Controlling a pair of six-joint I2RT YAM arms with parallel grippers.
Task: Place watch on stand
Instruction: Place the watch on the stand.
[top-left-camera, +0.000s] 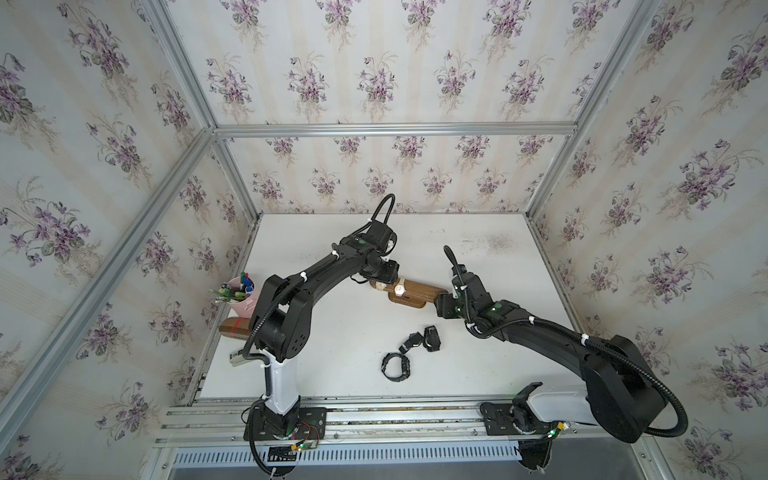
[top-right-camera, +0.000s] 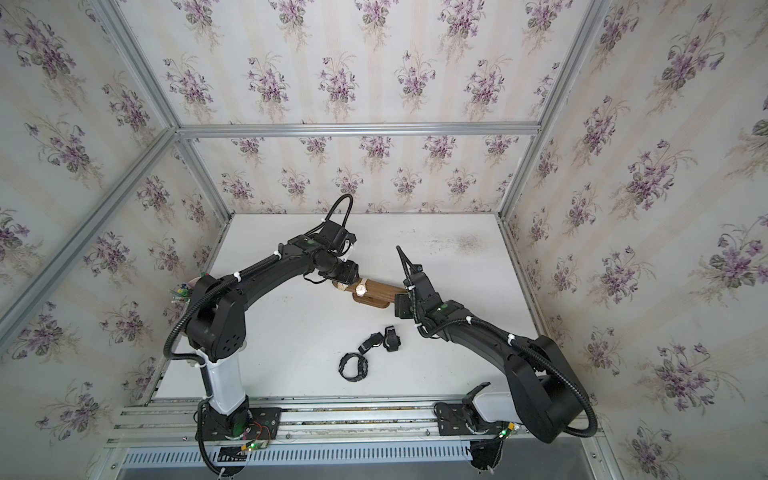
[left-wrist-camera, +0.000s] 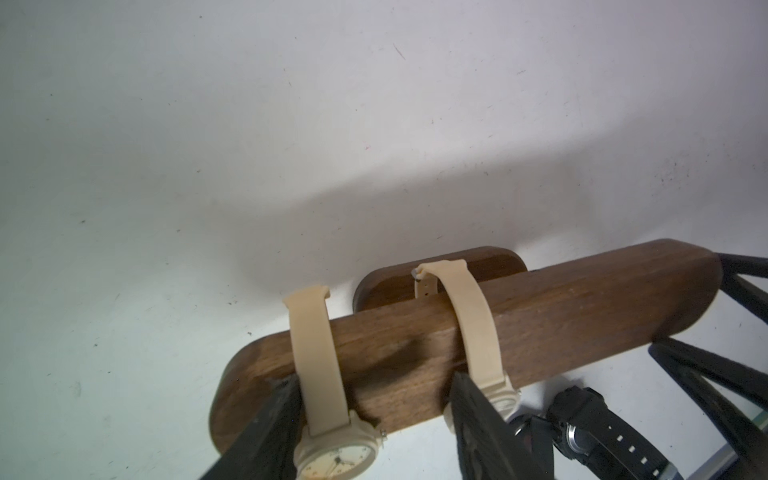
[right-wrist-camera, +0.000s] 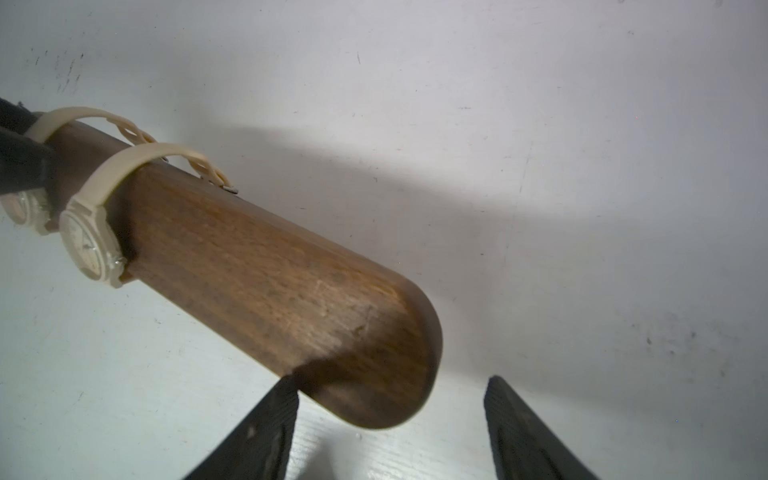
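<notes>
At the bar's left end, the left pincer (left-wrist-camera: 374, 386) stands spread astride a beige watch (left-wrist-camera: 320, 374). That watch is looped over the stand (left-wrist-camera: 540, 324), barely inboard of the rounded tip. A careless pull-away could, I judge, drag it off or knock the second beige watch (left-wrist-camera: 473, 328) beside the other finger. The right pincer (right-wrist-camera: 392, 380), also spread, brackets the far end; squeezing off-centre might tip the stand on its small base (left-wrist-camera: 478, 266). Black watches (top-left-camera: 431, 338) lie on the desk (top-left-camera: 332, 332).
</notes>
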